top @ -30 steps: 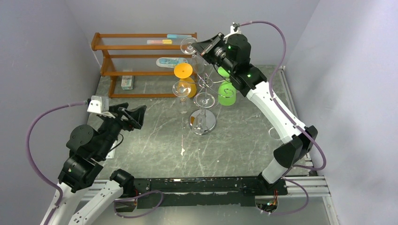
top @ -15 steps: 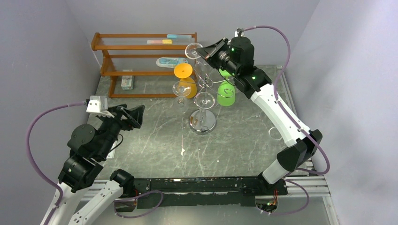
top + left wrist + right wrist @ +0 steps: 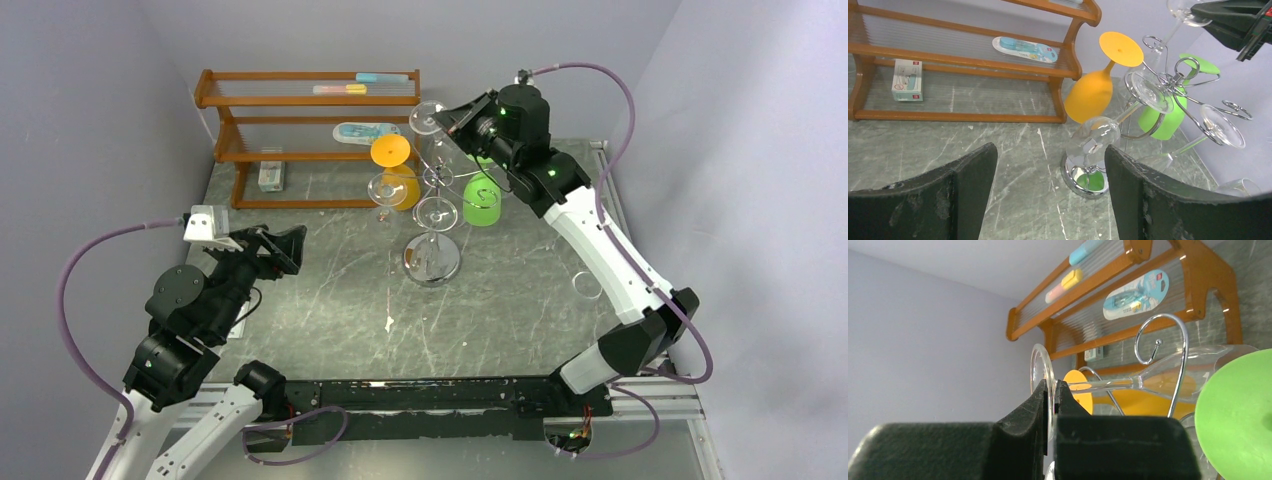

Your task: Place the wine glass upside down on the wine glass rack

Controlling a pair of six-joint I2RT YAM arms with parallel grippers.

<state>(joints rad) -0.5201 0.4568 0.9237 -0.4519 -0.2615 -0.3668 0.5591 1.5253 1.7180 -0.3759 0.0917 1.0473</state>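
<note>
Right jaws pinched on wine glass (image 3: 1040,365) above marbled table (image 3: 330,285), lilac walls (image 3: 80,120)

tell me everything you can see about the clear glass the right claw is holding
The clear wine glass is colourless and see-through, with a flat round foot, a thin stem and an empty-looking bowl. The right claw is shut on the foot, one finger against each face. The glass hangs upside down, somewhat tilted, high above the table, its stem running from the claw to the bowl beside a curled chrome arm of the wine glass rack. Whether it touches that arm cannot be told.
</note>
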